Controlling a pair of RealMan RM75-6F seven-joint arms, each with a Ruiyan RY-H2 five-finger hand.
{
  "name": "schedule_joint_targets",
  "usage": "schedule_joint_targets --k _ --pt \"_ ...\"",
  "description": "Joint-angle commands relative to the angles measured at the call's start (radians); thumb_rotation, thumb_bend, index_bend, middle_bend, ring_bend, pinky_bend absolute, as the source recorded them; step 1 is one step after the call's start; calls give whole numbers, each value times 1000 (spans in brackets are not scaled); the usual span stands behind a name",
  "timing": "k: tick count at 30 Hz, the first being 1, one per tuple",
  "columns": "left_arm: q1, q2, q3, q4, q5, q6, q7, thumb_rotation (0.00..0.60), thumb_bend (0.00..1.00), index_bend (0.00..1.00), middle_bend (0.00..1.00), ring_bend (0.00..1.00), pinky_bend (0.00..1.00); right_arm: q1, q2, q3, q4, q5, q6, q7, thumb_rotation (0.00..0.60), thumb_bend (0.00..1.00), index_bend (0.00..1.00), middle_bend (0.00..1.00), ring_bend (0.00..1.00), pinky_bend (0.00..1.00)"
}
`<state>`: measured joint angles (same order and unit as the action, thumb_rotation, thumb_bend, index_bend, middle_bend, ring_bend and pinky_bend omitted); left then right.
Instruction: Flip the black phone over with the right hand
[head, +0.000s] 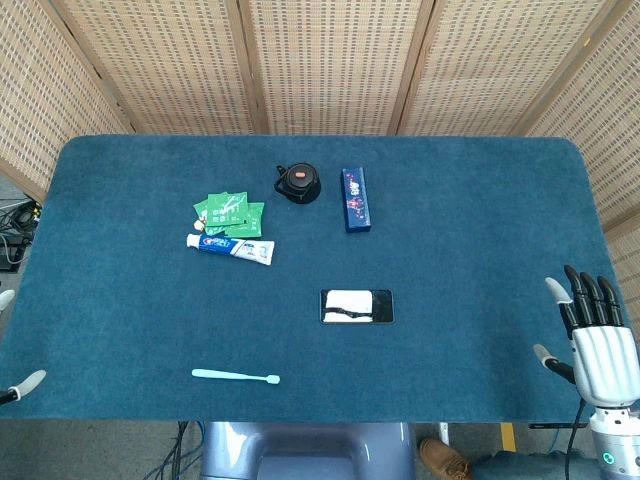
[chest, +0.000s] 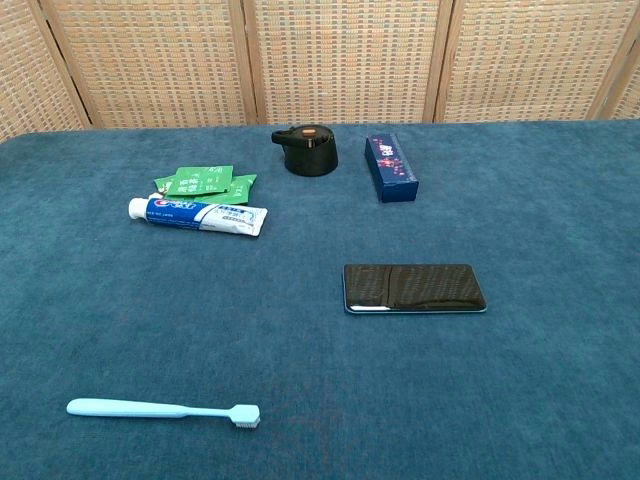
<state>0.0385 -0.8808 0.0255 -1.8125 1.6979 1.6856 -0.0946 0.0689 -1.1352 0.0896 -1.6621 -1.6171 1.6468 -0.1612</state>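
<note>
- One black phone (chest: 414, 288) is our target; it lies flat near the middle of the blue table (head: 480, 220), glossy screen side up by the look of it.
- Its long axis runs left to right across the table; we cannot tell which end is the top.
- From the phone outward: the dark blue box (chest: 391, 167) and black lid (chest: 305, 150) sit beyond it, the toothpaste tube (chest: 198, 213) and green sachets (chest: 203, 182) beyond and to its left, the toothbrush (chest: 163, 410) nearer and left.
- Our right hand (head: 600, 345) hangs well right of the phone at the table's edge, fingers straight and apart, holding nothing.
- Our left hand (head: 22, 384) shows only fingertips far left, open, but we cannot tell whether it holds anything.
- We judge the reach not yet begun; next we must bring the right hand to the phone's edge and lift it to turn it.
</note>
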Motion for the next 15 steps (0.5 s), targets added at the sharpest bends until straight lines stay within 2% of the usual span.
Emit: schedule_joint_targets --k 1,6,10,13,15 --pt "2 0 1 1 3 3 0 600 0 0 0 0 0 0 1 -4 -3 3 -10 -5 600 0 0 0 0 0" --pt "3 0 1 -1 8 7 1 600 0 0 0 0 0 7 3 -5 -10 10 -33 -5 600 0 0 0 0 0" --pt "-1 -5 -1 0 1 -2 9 600 0 0 0 0 0 61 1 -3 -24 3 -119 -17 600 0 0 0 0 0" --pt "-15 -8 -10 -4 -21 -30 20 600 0 0 0 0 0 143 0 11 -54 9 -250 -53 600 0 3 0 0 0" --pt "-27 -12 -18 -8 -43 -54 35 600 0 0 0 0 0 211 4 34 -105 62 -372 -54 600 0 19 0 0 0"
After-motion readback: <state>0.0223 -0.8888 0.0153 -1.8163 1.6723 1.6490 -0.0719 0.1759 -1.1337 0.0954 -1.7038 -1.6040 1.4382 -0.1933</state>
